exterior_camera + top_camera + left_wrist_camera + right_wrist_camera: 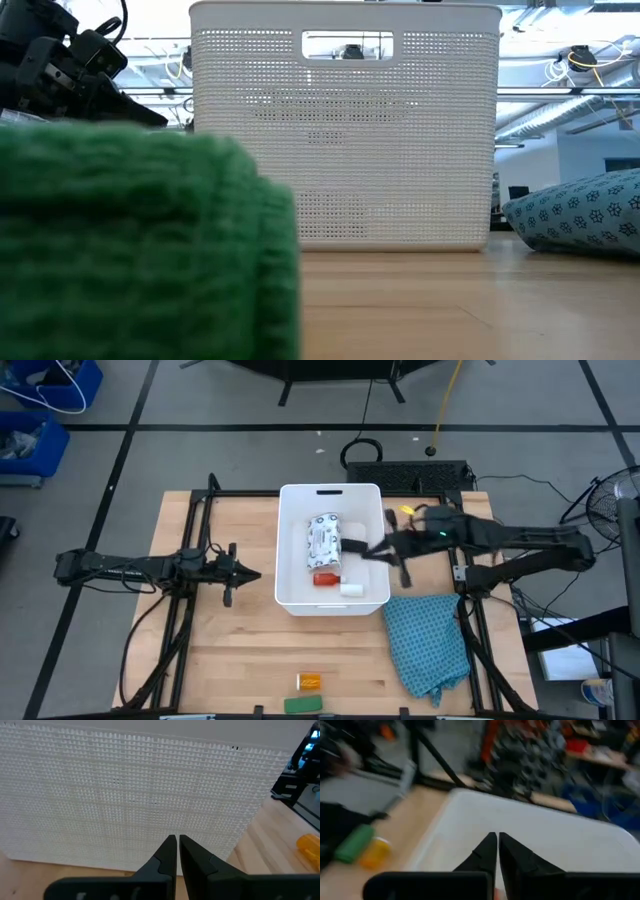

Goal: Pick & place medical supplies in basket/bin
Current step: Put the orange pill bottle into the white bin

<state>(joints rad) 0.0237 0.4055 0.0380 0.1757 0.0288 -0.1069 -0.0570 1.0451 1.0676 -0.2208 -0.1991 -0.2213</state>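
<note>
here, on the left of the wooden table (pixel 230 650), the left gripper (pixel 252 573) hovers just beside the white tub (pixel 287 540), its fingers (pixel 167 852) pressed together on nothing and pointing at the tub's perforated wall. near the table's front edge, well apart from the tub, lie an orange vial (pixel 309 681) and, just in front of it, a green bandage roll (pixel 303 704). in the middle, the tub holds a white patterned packet (pixel 324 540), a red bottle (pixel 326 578) below it and a small white bottle (pixel 351 589) beside that, near the tub's corner. a black block (pixel 352 547) lies just right of the packet. the right gripper (pixel 372 552) hangs over the tub's right rim, fingers (pixel 487 852) together and empty. farther right, a teal cloth (pixel 428 643) lies crumpled on the table.
</note>
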